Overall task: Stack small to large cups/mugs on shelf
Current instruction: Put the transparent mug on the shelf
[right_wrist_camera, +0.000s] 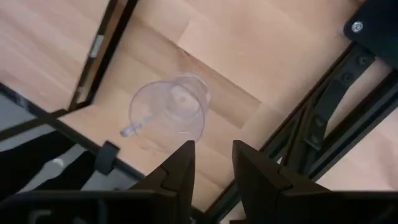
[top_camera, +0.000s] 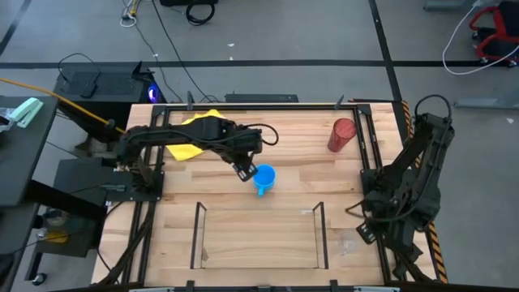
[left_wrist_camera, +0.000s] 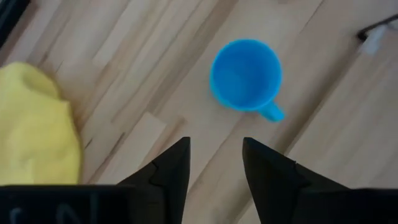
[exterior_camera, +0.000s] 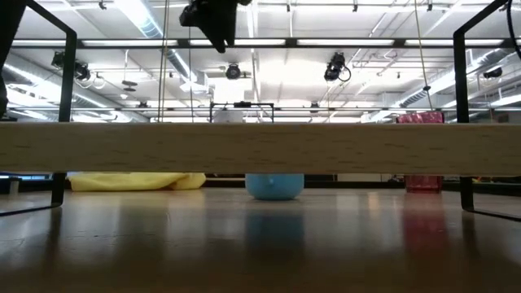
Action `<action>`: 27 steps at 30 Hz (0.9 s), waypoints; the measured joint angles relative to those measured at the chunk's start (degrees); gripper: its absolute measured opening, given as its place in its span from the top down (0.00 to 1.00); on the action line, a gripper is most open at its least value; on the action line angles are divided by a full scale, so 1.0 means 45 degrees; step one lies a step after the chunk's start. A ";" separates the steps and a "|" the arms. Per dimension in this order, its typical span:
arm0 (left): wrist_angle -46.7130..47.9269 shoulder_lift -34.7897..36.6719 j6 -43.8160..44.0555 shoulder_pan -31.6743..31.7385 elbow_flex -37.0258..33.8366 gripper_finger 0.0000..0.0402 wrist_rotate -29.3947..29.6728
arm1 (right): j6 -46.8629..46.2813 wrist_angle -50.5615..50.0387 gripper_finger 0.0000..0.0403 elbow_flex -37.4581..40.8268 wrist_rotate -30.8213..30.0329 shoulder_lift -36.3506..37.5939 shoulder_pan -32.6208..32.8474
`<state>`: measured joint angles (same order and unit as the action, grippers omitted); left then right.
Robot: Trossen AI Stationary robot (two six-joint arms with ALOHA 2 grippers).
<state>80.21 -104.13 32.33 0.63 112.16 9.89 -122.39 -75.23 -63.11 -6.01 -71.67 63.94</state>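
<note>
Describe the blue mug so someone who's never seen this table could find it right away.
Look at the middle of the wood table, just behind the shelf. The blue mug stands upright and empty below the left end effector. It is the only blue cup.

Open worktop (top_camera: 292, 170) surrounds the blue mug (top_camera: 264, 179) on all sides, with the yellow cloth (top_camera: 195, 138) and red tumbler (top_camera: 341, 135) well apart.

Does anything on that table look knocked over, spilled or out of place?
Nothing looks spilled or broken. The blue mug and red tumbler stand upright on the table, and the shelf holds nothing yet. The yellow cloth lies crumpled under the left arm. The clear cup sits beside the table's frame.
</note>
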 joint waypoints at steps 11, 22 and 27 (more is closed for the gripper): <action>0.1423 0.0344 -0.0100 -0.0481 -0.0008 0.62 0.0529 | 0.0097 0.1127 0.67 0.0000 0.0187 -0.1949 -0.0027; 0.1353 0.0344 -0.0003 -0.0632 -0.0010 0.66 0.0568 | 0.0130 0.1871 0.67 0.0691 0.0495 -0.2376 -0.0289; 0.1349 0.0339 0.0056 -0.0642 -0.0010 0.67 0.0567 | -0.0006 0.3273 0.67 0.1938 0.0499 -0.1999 -0.0288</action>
<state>86.28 -102.61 32.58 -2.26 112.12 12.44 -122.42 -60.50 -54.39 -3.77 -80.67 62.64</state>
